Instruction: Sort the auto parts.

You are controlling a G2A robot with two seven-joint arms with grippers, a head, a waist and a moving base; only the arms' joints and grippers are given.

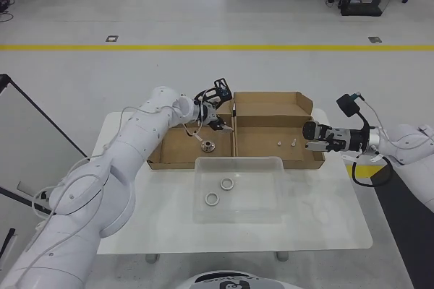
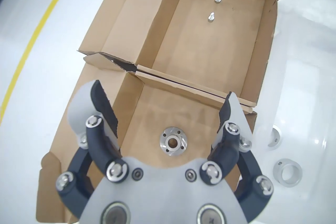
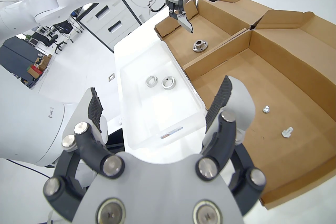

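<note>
left tool open and empty above silver flanged metal hub in left brown cardboard box at far edge of white table. right tool open, empty, near its right edge.

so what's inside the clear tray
Two metal shaft collars lie apart on the floor of the clear tray. Nothing overhangs it, so no part of the inside is hidden.
</note>
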